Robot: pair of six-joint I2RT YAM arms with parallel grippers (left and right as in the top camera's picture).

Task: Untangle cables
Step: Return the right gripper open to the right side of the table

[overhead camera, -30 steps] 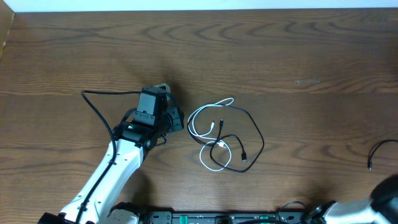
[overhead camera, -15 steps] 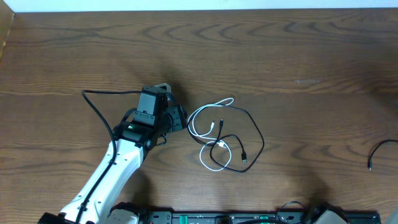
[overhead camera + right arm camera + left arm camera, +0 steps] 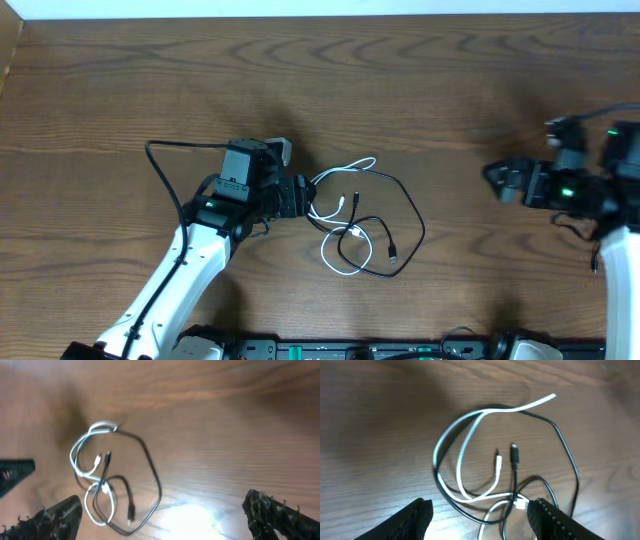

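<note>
The black and white cables (image 3: 355,232) lie tangled on the table (image 3: 450,80). The left gripper (image 3: 305,197) is just beside them, jaws open. The right gripper (image 3: 497,182) is far from them, jaws open too.

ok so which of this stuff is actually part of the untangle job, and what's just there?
Job:
- white cable
- black cable, looped through the white one
- left gripper, open at the tangle
- right gripper, open, well off to the side

Just there:
- table
- left arm's own black wire

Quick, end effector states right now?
Left end effector: open, holding nothing.
Right end effector: open, holding nothing.
</note>
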